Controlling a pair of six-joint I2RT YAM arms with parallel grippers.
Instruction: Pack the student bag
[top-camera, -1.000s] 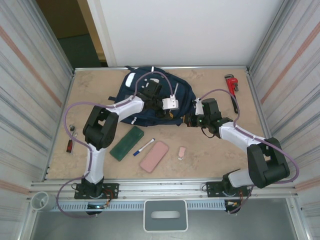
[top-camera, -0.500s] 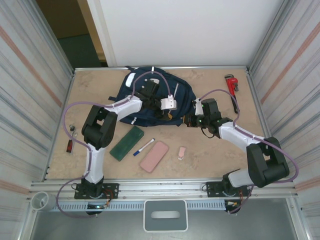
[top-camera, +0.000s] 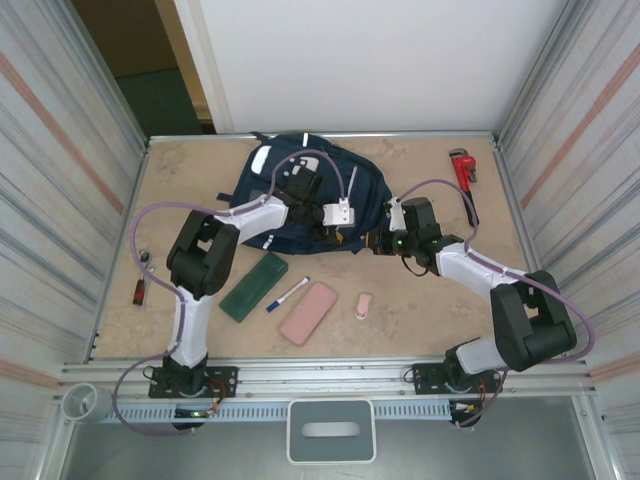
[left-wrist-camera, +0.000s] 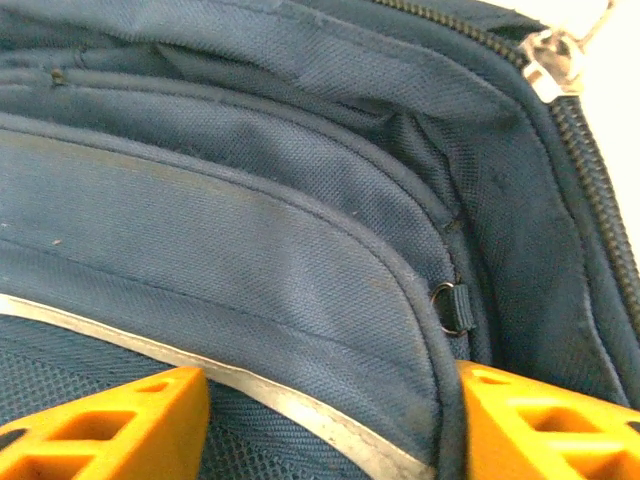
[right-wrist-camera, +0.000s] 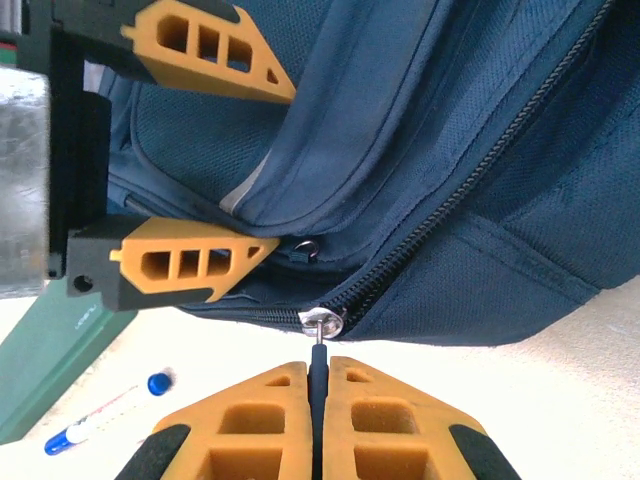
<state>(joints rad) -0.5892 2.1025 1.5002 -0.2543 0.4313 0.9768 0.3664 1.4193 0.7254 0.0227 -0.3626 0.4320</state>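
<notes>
On the beige surface (top-camera: 430, 300) the navy fabric backpack (top-camera: 370, 185) looks unpacked: right end effector (right-wrist-camera: 317, 375) clamped on its zipper pull (right-wrist-camera: 321, 322), left end effector (left-wrist-camera: 330, 390) spread apart.

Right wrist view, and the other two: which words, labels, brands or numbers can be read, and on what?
No text can be read in any view.
green case: a faint pale mark, too blurred to read.
student bag: no readable label.
</notes>
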